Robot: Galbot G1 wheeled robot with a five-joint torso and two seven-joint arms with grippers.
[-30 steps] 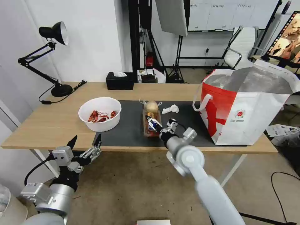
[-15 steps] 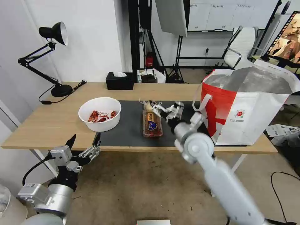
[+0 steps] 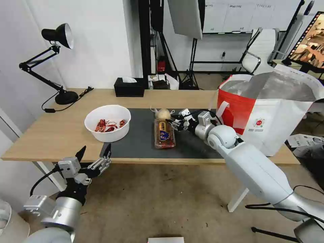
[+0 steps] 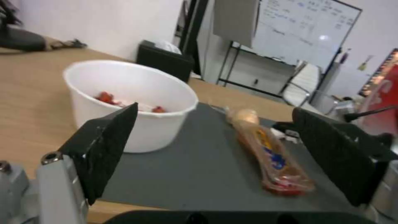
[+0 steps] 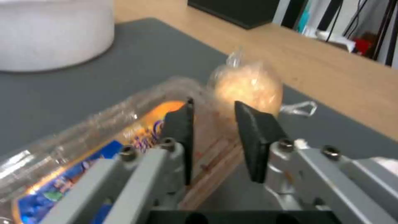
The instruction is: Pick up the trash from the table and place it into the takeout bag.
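A clear clamshell box (image 3: 164, 134) with red scraps lies on the dark mat (image 3: 138, 143) of the table (image 3: 50, 135). Touching its far end is a beige knotted lump (image 3: 163, 113). My right gripper (image 3: 174, 123) hovers low at the box's far right corner, beside the lump (image 5: 248, 85), fingers a narrow gap apart over the box's edge (image 5: 124, 124), gripping nothing. The crumpled tissue is hidden behind this gripper. A white bowl (image 3: 107, 122) of red shells sits to the left. The takeout bag (image 3: 270, 114) stands open at the right. My left gripper (image 3: 96, 157) waits open in front of the table's front edge.
A black tissue box (image 3: 129, 87) and a black desk lamp (image 3: 62, 57) stand at the back of the table. The bag's strap handle (image 3: 221, 107) hangs close behind my right wrist. Light stands and an office chair (image 3: 260, 54) fill the room behind.
My right arm moved from over the clamshell box to its far right corner and now covers the tissue. The left gripper has barely moved.
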